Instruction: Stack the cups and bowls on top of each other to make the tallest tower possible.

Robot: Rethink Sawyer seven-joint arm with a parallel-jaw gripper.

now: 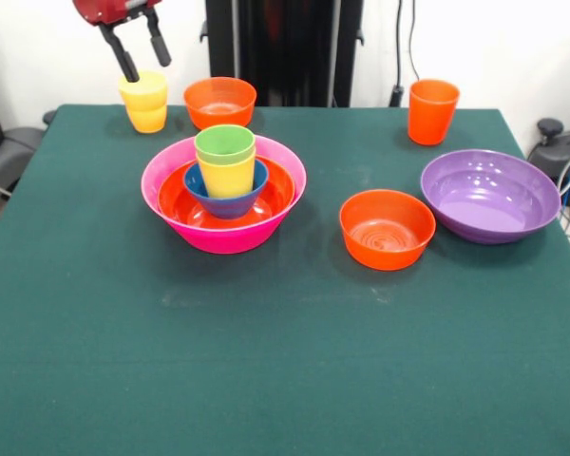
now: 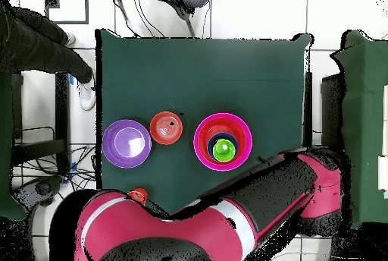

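Note:
The tower stands left of the table's centre: a big pink bowl [image 1: 171,176] holds a wide orange bowl [image 1: 176,195], a small blue bowl [image 1: 230,202], a yellow cup [image 1: 228,177] and a green cup [image 1: 224,144] on top. From above the tower [image 2: 222,142] shows as nested rings. My gripper [image 1: 148,68] is open and empty, just above a second yellow cup [image 1: 144,104] at the back left. Loose pieces are two small orange bowls [image 1: 219,100] [image 1: 387,228], a purple bowl [image 1: 489,195] and a tall orange cup [image 1: 432,111].
In the overhead view my arm [image 2: 227,212] crosses the lower part and hides the gripper. The purple bowl [image 2: 126,143] and one orange bowl [image 2: 165,127] lie left of the tower in that view. A person's dark limb [image 2: 38,42] shows at the top left, off the table.

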